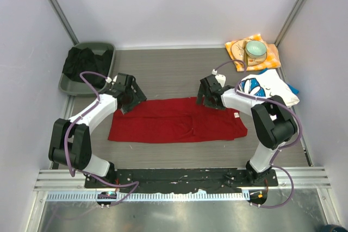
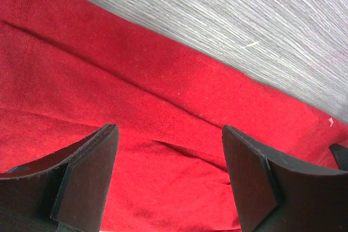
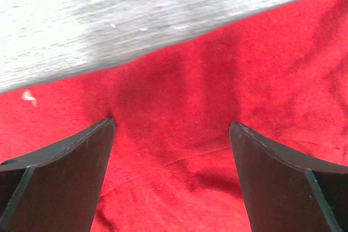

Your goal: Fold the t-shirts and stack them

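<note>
Spread and empty, the black left gripper (image 2: 169, 150) and right gripper (image 3: 173, 145) hover at the far edge of the plain bright red cloth t-shirt (image 1: 174, 120) lying flat on the grey table (image 1: 163, 69), a garment likely soft, light and floppy, best pinched at that edge's corners.

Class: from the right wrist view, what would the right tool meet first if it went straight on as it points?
Most likely the red t-shirt, which fills the gap ahead of the open right tool; depth is unclear.
</note>
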### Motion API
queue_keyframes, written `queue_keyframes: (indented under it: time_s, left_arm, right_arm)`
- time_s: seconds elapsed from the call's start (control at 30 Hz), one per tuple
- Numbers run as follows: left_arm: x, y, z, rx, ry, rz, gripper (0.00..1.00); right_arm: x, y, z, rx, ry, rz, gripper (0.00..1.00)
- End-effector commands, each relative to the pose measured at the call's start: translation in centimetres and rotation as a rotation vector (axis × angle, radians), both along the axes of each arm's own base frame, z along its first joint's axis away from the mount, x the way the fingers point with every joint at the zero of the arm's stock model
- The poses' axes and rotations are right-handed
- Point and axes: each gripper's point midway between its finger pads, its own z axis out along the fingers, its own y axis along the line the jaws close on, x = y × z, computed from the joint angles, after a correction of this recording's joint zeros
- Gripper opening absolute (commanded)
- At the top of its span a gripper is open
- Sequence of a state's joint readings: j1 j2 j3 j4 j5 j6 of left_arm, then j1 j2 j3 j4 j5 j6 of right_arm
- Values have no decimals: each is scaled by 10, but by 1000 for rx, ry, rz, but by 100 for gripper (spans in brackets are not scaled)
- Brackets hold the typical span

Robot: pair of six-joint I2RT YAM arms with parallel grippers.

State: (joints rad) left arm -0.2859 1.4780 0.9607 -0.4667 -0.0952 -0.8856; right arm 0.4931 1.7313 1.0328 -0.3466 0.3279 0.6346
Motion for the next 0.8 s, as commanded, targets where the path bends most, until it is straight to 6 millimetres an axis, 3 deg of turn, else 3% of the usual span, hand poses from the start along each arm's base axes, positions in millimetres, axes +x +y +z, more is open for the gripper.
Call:
queue_keyframes:
  time_s: [0.0,0.07,0.23,0.43,0.77]
  left_arm:
    - [5,-1,-4,4,-15,-9,81]
    - [2,1,-9,18,8,-8,80]
    - [1,19,-5,77,-26,82,80]
    - [1,22,1,87,-35,96,80]
    - [-6,39,9,121,-70,165,81]
  right_arm:
    - [29,33,28,132,-98,29,92]
    - [30,40,32,158,-101,53,91]
    - [24,103,53,266,-113,257,90]
    - [11,172,59,407,-59,441,89]
    - [-9,220,39,476,8,544,88]
